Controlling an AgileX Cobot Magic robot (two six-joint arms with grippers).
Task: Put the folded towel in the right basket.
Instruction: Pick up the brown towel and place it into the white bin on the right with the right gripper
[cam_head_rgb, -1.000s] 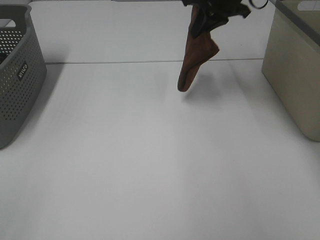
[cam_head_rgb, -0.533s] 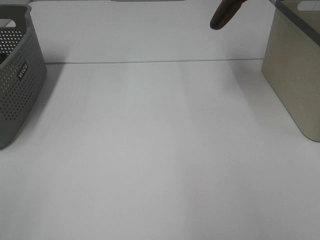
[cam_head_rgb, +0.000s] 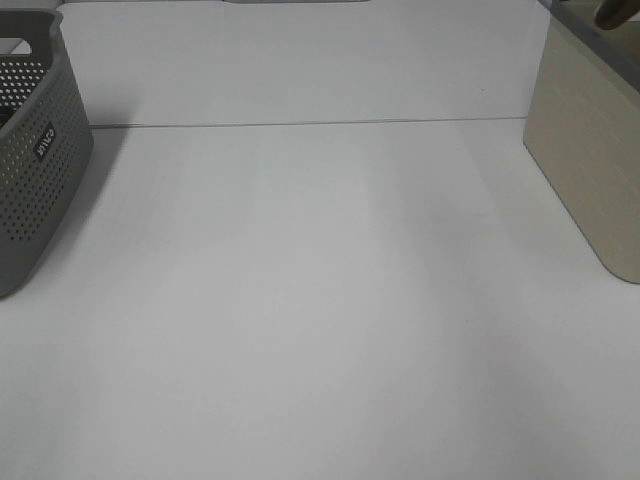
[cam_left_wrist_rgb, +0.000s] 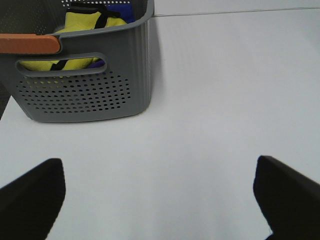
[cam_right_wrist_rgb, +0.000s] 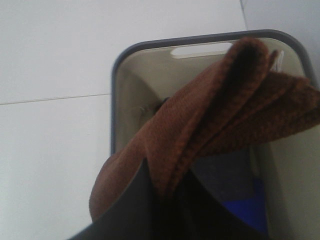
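The folded brown towel (cam_right_wrist_rgb: 225, 115) hangs from my right gripper (cam_right_wrist_rgb: 167, 200), which is shut on it. In the right wrist view it hangs over the open top of the beige right basket (cam_right_wrist_rgb: 117, 100), which has a grey rim. In the exterior view only the towel's tip (cam_head_rgb: 610, 14) shows, at the top edge above the right basket (cam_head_rgb: 585, 160). The right gripper itself is out of that view. My left gripper (cam_left_wrist_rgb: 160, 200) is open and empty above the table, near the grey left basket (cam_left_wrist_rgb: 85, 95).
The grey perforated basket (cam_head_rgb: 35, 150) stands at the table's left edge and holds yellow (cam_left_wrist_rgb: 82, 30) and blue cloth. Something blue (cam_right_wrist_rgb: 245, 210) lies inside the right basket. A seam (cam_head_rgb: 300, 124) runs across the white table at the back.
The towel has been carried up and to the right, from above the table's back middle to over the right basket. It has nearly left the exterior view.
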